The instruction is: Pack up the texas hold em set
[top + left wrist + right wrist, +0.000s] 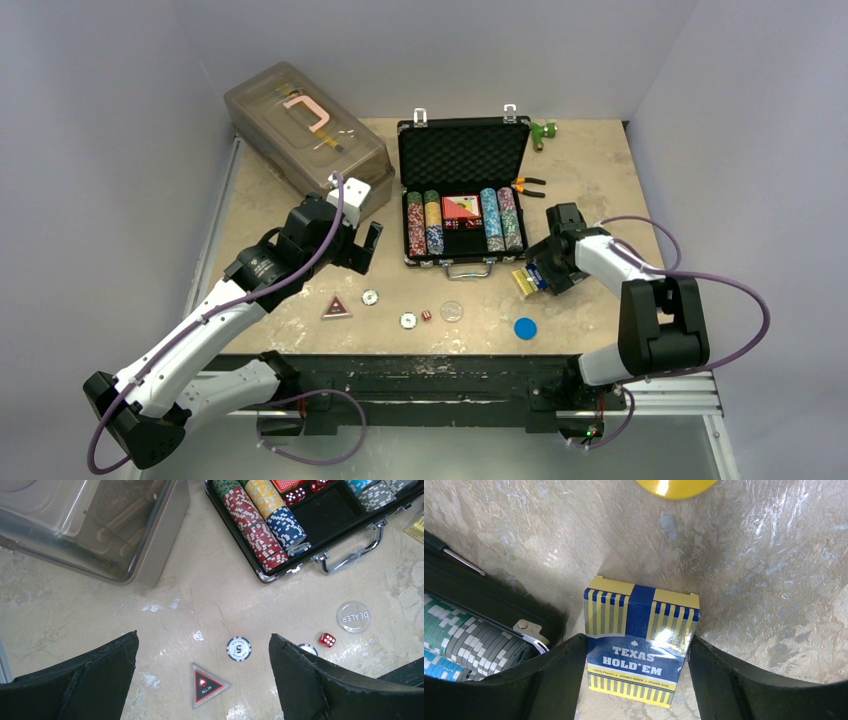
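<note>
Straddling the card deck (640, 630), the right gripper (638, 642) needed a square, centred squeeze; whether it gripped was unclear

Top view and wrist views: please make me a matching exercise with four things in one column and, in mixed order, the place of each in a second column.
1. blue and yellow card box
2. red card box
3. red die
4. pliers

A. inside the open case, between the chip rows
B. on the table, beside the clear dealer disc
C. on the table, right gripper around it
D. on the table, right of the case

Pairs: 1-C, 2-A, 3-B, 4-D.
</note>
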{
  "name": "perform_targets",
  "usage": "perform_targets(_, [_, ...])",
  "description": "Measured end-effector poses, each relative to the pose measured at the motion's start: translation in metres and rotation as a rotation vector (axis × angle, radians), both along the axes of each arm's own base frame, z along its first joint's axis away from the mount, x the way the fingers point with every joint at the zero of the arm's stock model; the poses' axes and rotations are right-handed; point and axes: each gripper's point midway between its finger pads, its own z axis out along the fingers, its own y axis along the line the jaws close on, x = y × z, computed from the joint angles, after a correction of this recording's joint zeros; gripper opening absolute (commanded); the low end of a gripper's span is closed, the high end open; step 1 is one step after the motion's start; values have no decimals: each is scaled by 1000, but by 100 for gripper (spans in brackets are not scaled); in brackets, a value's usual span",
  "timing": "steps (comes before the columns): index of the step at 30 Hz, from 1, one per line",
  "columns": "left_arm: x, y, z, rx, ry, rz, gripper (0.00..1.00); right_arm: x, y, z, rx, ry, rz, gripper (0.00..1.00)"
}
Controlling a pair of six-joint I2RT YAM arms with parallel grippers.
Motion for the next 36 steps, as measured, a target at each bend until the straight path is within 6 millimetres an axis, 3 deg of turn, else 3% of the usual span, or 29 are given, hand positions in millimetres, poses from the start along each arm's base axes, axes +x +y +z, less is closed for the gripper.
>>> perform_targets(3, [0, 0, 0, 0, 0, 0, 98, 0, -1, 0, -3, -4, -13, 76])
perform_targets(8, [0, 0, 0, -1, 0, 0, 98, 1, -1, 0, 5, -10, -40, 70])
perform_targets(12, [0, 0, 0, -1, 1, -1, 98, -2, -1, -2, 15, -16, -66, 53])
perform_targets(20, [-4, 1, 7, -21, -16, -7, 98, -7, -2, 2, 43, -61, -129, 41])
perform_targets(24, [-5, 1, 10, -30, -23, -10, 98, -33, 1, 5, 65, -29, -144, 36])
perform_targets(29, [-7, 0, 9, -33, -14, -17, 98, -44, 10, 28, 118, -69, -157, 34])
perform_targets(32, [-8, 0, 11, -38, -14, -21, 98, -42, 26, 49, 153, -122, -135, 34])
perform_targets(36, [-10, -2, 12, -52, -12, -29, 97, -28, 61, 75, 199, -166, -88, 34])
